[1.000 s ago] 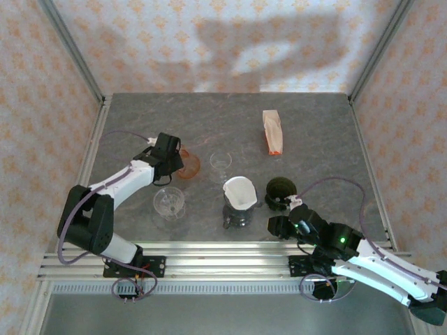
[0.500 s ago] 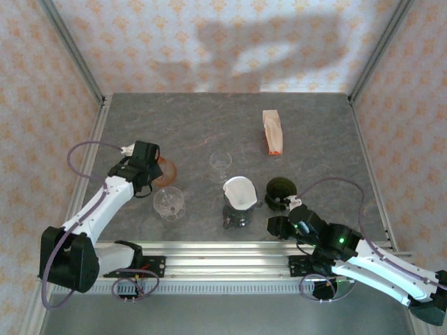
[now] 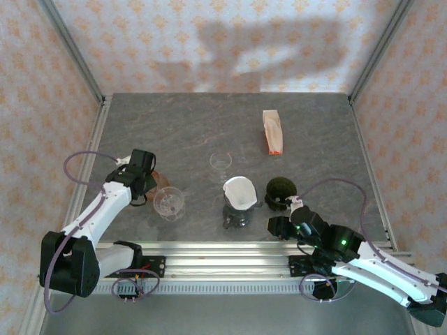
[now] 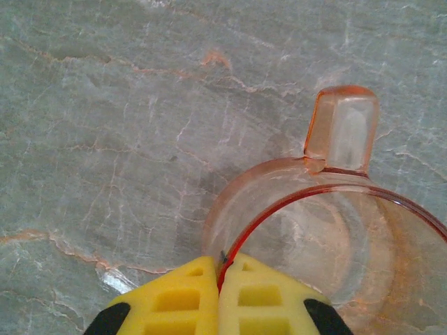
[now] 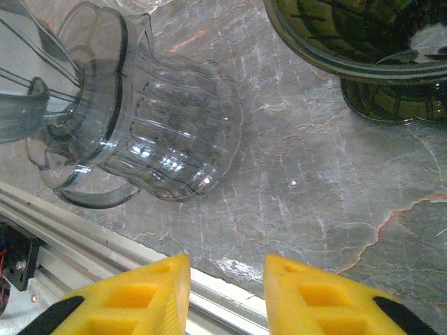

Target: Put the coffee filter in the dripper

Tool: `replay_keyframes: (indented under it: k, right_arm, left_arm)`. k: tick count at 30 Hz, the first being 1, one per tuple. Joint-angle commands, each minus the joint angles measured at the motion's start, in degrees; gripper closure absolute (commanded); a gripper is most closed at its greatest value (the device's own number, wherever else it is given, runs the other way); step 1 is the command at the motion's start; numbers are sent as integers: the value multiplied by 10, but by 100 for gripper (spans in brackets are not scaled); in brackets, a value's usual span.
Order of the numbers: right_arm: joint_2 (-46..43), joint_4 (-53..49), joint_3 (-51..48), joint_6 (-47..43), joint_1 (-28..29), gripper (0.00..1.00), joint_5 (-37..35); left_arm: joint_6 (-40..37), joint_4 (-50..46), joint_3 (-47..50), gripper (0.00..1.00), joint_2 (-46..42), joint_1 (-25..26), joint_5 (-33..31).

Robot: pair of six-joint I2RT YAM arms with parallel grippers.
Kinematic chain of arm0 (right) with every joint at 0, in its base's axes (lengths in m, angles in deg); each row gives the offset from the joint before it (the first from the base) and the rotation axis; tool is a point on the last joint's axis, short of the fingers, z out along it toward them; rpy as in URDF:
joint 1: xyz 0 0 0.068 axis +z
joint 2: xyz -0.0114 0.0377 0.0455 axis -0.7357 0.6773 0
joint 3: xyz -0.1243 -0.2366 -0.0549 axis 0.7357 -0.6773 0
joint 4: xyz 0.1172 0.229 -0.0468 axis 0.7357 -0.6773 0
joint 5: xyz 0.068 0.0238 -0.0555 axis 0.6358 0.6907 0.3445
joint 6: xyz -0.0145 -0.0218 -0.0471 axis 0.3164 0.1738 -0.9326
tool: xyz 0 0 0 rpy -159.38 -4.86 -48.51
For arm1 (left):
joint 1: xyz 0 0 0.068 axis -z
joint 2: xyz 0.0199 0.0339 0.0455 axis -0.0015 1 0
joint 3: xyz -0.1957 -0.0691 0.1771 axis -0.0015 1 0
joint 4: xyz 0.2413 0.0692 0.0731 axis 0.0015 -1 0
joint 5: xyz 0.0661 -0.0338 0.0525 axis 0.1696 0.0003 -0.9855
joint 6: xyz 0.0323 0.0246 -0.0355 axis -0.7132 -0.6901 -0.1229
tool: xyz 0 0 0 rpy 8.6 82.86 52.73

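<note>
The white coffee filter (image 3: 239, 188) stands open, a creased paper cone with its mouth upward, seated in the grey dripper (image 5: 24, 115) on top of the ribbed glass carafe (image 5: 174, 146). The paper itself is plain from the overhead camera, while the right wrist camera gives the carafe's fluted wall and handle.

Just right of the carafe is a dark green dripper (image 3: 281, 187). Near it, toward the front rail, the right gripper (image 5: 227, 276) hovers with its jaws narrowly parted on nothing. Beyond the carafe stands a small glass (image 3: 221, 161), and farther back a paper packet (image 3: 273, 131).

Left of the carafe sits a clear dripper (image 3: 169, 202). Beside that, the left gripper (image 4: 222, 269) pinches the rim of a pink dripper (image 4: 328, 237) (pads nearly touching, as its wrist camera shows).
</note>
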Motion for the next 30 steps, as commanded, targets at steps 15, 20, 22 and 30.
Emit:
replay_keyframes:
  k: [15, 20, 22, 30]
  right_arm:
    - [26, 94, -29, -5, 4, 52, 69]
    - [90, 190, -48, 0, 4, 57, 108]
    - [110, 222, -57, 6, 4, 61, 109]
    - [182, 335, -85, 19, 4, 62, 97]
  left_arm:
    - [4, -9, -36, 41, -88, -5, 33]
    - [8, -6, -49, 25, -145, -5, 86]
    - [13, -1, -46, 20, -159, -5, 107]
    - [45, 28, -11, 17, -204, -5, 168]
